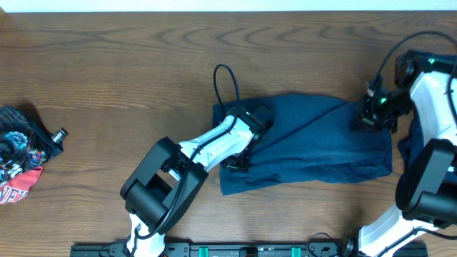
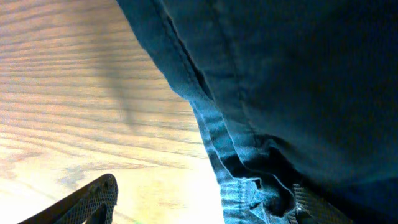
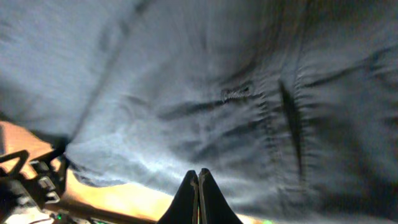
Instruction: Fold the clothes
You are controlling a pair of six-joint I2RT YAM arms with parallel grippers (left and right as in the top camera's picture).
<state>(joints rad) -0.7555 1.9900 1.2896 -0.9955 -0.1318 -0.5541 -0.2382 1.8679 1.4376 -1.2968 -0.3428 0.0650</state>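
Table (image 1: 107,71): brown wood grain, seen from overhead.

Navy garment (image 1: 321,146): lies flat on the table, right of the middle and nearer the right edge, about midway between the far edge and the edge where the arms are mounted. It is doubled over itself. A diagonal crease runs from its lower left up toward its far right corner, and the layered hem along its left side shows seams in the left wrist view.

Second navy piece (image 1: 405,148): a small patch shows close to the right edge, mostly hidden under the right arm. Its shape cannot be told.

Left tool (image 1: 239,158): hangs over the left side of the navy garment, the arm reaching in from the near edge. It is spread. One meshed finger (image 2: 90,200) stands far to the side over bare wood, clear of the cloth; the other finger is against the cloth. Nothing is held.

Right tool (image 3: 198,180): over the garment's far right corner. Its fingers are pressed together tip to tip, with no cloth visible between them. Navy fabric fills the view beyond.

Heap of patterned red and black items (image 1: 18,160): at the left edge, well apart from the garment.
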